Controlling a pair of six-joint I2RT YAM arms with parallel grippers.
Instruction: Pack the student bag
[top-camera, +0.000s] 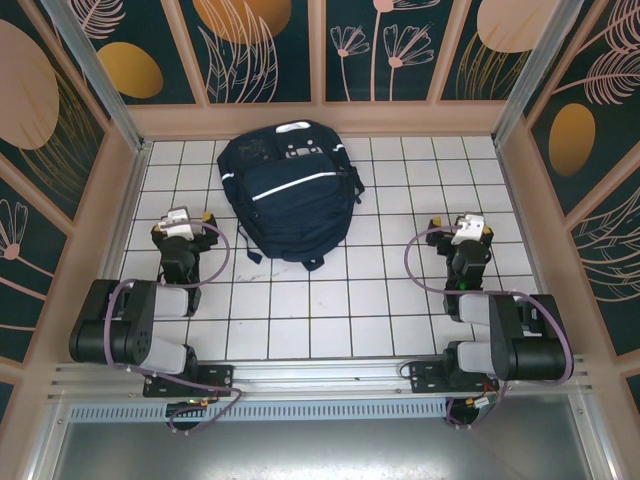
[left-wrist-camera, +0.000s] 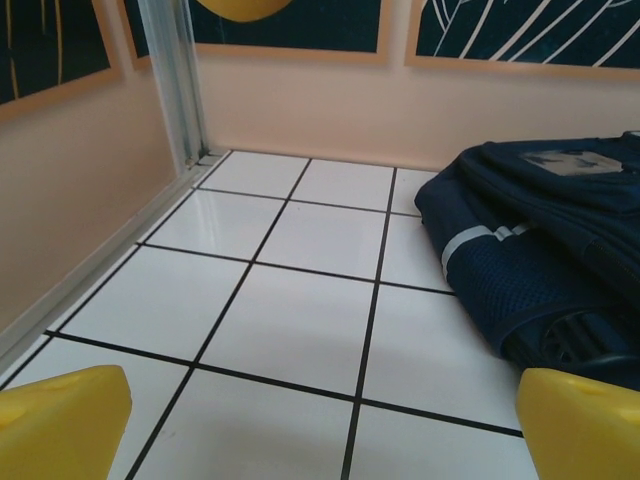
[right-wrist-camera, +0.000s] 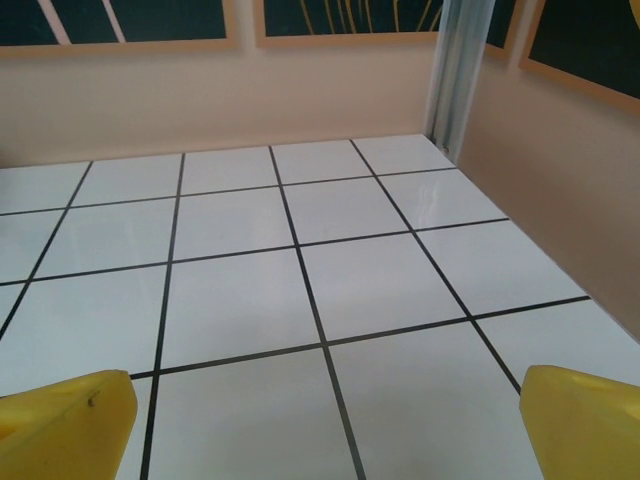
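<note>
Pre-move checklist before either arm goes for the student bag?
1. left gripper open and empty: ok.
2. right gripper open and empty: ok.
3. student bag lying flat on the table, apart from both grippers: ok.
4. Bare tiles between left gripper and student bag: ok.
5. Main zip open for packing: cannot tell.
6. black strap at the bag's near edge, apart from both grippers: ok.
</note>
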